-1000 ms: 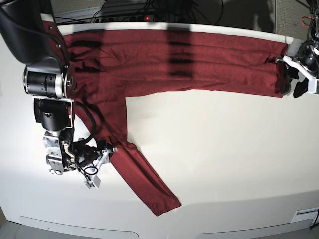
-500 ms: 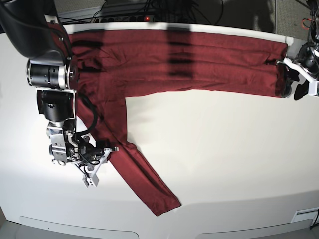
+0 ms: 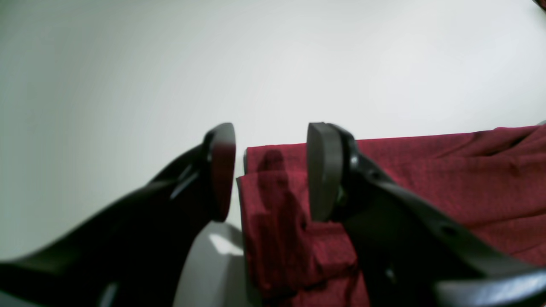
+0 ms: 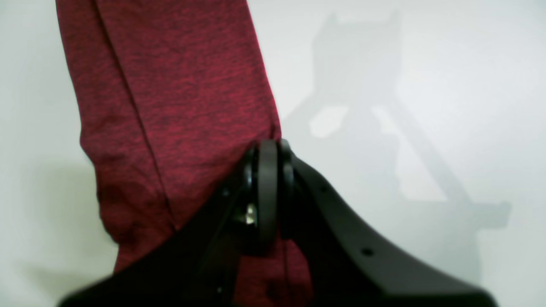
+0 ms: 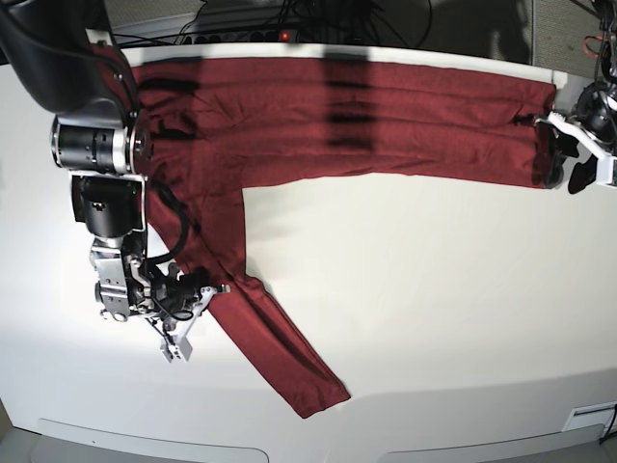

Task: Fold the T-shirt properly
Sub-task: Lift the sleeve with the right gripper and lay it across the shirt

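Two grippers work the maroon T-shirt (image 5: 366, 116) spread on the white table (image 5: 434, 309). Right gripper (image 4: 268, 187) pinches the sleeve edge, fingers together; left gripper (image 3: 271, 170) straddles the hem, fingers apart. Almost nothing has shifted since earlier.

We saw the T-shirt (image 5: 337, 121) spread on the table (image 5: 434, 318), its body along the far edge. One sleeve ran from the T-shirt's left part toward the near edge. The right gripper (image 5: 198, 299) sat against that sleeve; the left gripper (image 5: 569, 159) sat at the T-shirt's right end.
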### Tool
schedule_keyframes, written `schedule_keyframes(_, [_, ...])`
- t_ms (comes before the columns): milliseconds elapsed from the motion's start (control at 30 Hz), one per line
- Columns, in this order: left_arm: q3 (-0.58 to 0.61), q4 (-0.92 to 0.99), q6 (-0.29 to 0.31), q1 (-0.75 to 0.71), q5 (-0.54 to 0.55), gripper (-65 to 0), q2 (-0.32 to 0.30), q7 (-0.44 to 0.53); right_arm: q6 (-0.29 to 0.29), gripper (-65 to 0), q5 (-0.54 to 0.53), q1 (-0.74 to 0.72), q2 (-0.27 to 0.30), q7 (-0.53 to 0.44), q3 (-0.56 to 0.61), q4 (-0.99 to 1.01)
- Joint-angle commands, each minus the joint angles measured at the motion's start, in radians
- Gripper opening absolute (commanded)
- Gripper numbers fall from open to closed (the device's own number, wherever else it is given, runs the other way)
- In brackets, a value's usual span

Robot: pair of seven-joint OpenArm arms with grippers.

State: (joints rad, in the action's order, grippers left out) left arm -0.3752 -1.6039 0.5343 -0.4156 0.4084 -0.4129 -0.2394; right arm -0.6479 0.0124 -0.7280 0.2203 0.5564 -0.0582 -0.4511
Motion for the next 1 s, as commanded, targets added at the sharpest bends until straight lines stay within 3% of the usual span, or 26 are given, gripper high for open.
schedule_keyframes(0, [-0.010,-0.014,0.004,0.003,0.011,-38.4,-0.017,0.024,-0.029,-65.0,-0.023,-0.049,0.004,0.002,0.000,-0.011])
schedule_keyframes(167, [-0.010,-0.014,0.003,0.003,0.011,-38.4,-0.016,0.024,-0.050,-65.0,-0.122,-0.092,-0.021,0.098,0.000,-0.026])
schedule_keyframes(333, [-0.010,-0.014,0.004,0.003,0.011,-38.4,-0.017,0.024,-0.050,-65.0,-0.122,-0.079,-0.078,0.167,0.000,-0.087])
schedule_keyframes(433, [-0.010,-0.014,0.004,0.003,0.011,-38.4,-0.017,0.024,-0.050,-65.0,-0.162,-0.060,-0.117,0.261,0.000,-0.166])
schedule_keyframes(633, [-0.010,-0.014,0.004,0.003,0.011,-38.4,-0.016,0.024,-0.050,-65.0,-0.305,0.024,-0.195,0.475,0.000,-0.440])
schedule_keyframes(733, [-0.010,-0.014,0.004,0.002,0.010,-38.4,-0.017,0.024,-0.050,-65.0,-0.350,0.084,-0.209,0.499,0.000,-0.525])
schedule_keyframes(967, [-0.010,-0.014,0.003,0.002,0.011,-38.4,-0.016,0.024,-0.050,-65.0,-0.619,0.238,-0.214,0.625,0.088,-0.640])
